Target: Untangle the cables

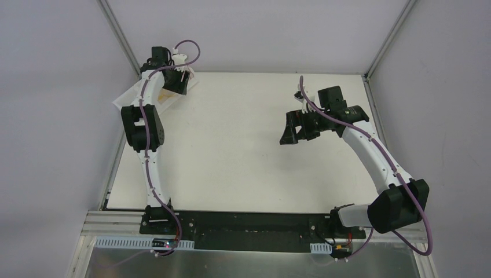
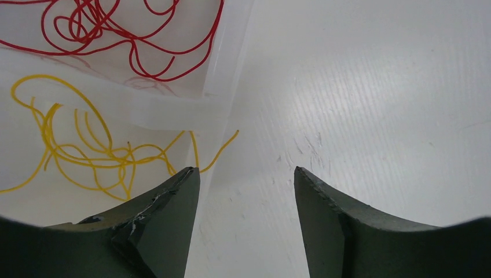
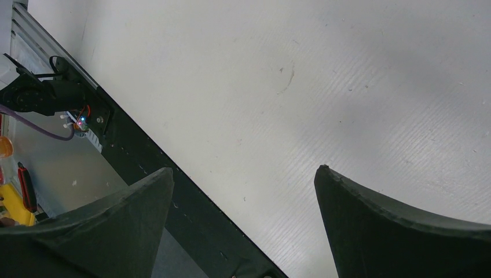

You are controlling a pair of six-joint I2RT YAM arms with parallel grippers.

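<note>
Two of the cables lie in a clear divided tray (image 2: 226,69). The red cable (image 2: 134,40) is a loose curly tangle in the upper compartment of the left wrist view. The yellow cable (image 2: 107,153) lies looped in the compartment below it, and one of its ends trails over the tray's edge onto the white table. My left gripper (image 2: 246,171) hangs open just beside that yellow end, with only bare table between its fingers. In the top view it sits at the far left corner (image 1: 176,81). My right gripper (image 1: 289,130) hovers open and empty over the table's right half.
The tray (image 1: 128,98) sits tilted at the far left corner of the table, partly under the left arm. The right wrist view shows the black base rail (image 3: 173,197) at the table's near edge. Grey walls close in the table.
</note>
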